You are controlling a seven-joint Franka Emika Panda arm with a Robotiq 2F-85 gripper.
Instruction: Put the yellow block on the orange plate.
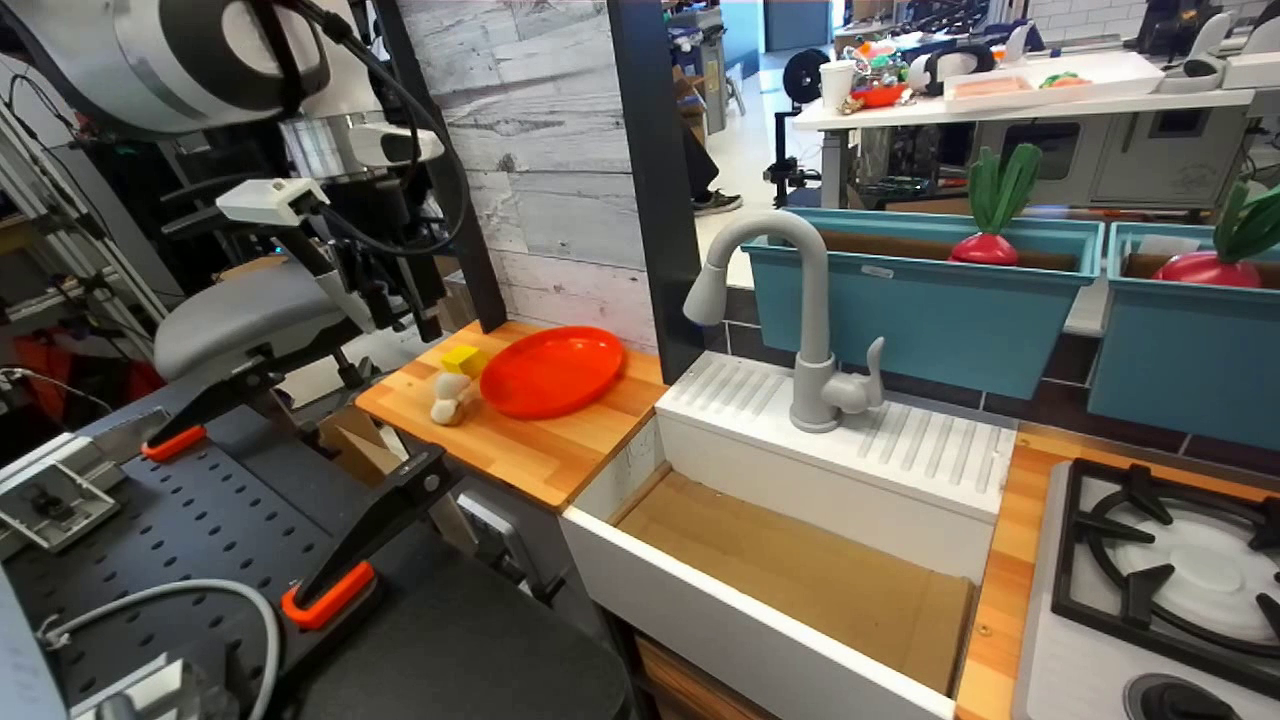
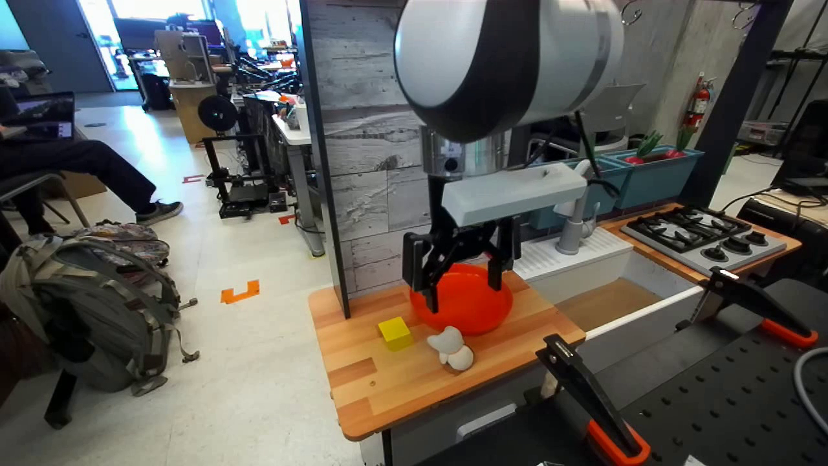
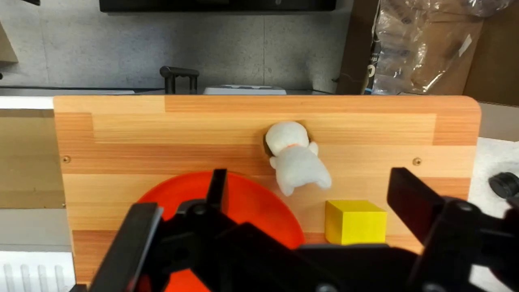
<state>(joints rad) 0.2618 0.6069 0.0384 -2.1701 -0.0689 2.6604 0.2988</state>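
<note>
Three things sit on the wood countertop (image 2: 401, 395) in an exterior view: yellow block (image 2: 396, 333), orange plate (image 2: 469, 313) & a wht/gray soft toy (image 2: 452, 349). Block's flat on bare wood, just beside the plate; toy's near both. The gripper (image 2: 463, 298) hangs above, pointing down, jaws spread wide, nothing held; from this angle it covers pt of the plate. White-&-blk arm (image 2: 504, 61) is right above it. Gray backpack (image 2: 90, 304) on the floor, pic L, w/ a seated person's legs (image 2: 84, 165) behind it.

In an exterior view, the sink (image 1: 730, 640) has cardboard (image 1: 790, 560) in the bottom & a gray faucet (image 1: 815, 310) at its back edge; stovetop's (image 1: 1195, 556) to pic R, & 2 teal planters (image 1: 900, 310) behind hold red radishes (image 1: 985, 250) w/ green tops. Block's to pic L of the plate, toy just in front of it; gripper's above & pic L of the block, its jaws dark & hard to read here.

Wrist view: gripper fills the bottom, jaws wide apart, block showing in the gap btwn them but down on the wood, not gripped. Plate's to pic L of the block, pt hidden behind the gripper, w/ a narrow strip of wood btwn. Toy lies above both in pic, its lower end close to the plate rim; can't tell if touching.
</note>
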